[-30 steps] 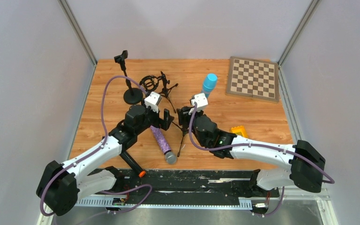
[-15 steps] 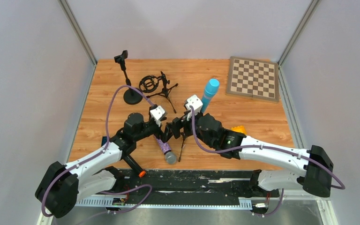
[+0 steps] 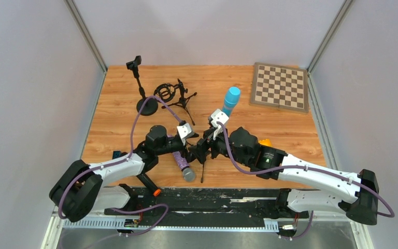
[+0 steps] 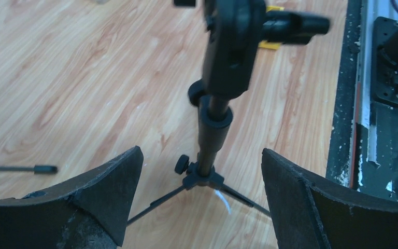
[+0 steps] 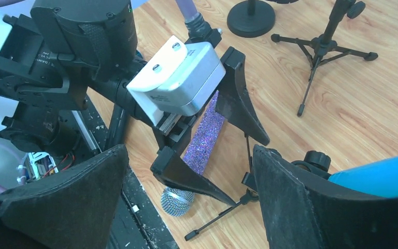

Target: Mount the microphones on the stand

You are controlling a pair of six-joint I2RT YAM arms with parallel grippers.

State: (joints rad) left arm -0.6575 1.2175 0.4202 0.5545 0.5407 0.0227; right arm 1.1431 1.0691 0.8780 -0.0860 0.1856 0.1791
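Fingers of right gripper (image 5: pixel 187 151) now wide, narrower a second ago, left gripper (image 4: pixel 199 155) wide, tripod (image 4: pixel 209 136) stem between its fingers, both arms drawn toward lower centre, blue mic (image 3: pixel 231 98) tilted upright on tripod, centre, glittery purple mic (image 3: pixel 180 162) flat beneath left gripper, mesh head toward bottom edge.

A glittery purple stick microphone (image 3: pixel 179 160) with a silver mesh head is seen lying flat on the wooden table (image 3: pixel 269 129), its head pointed toward the near edge. A plain light-blue microphone (image 3: pixel 231 98) is held raised and tilted, its lower end hidden. A thin black tripod stand (image 4: pixel 210 129) is stood upright just beside the purple one. A black microphone (image 3: pixel 146 180) with an orange end ring is laid at the near edge, left of the purple one.
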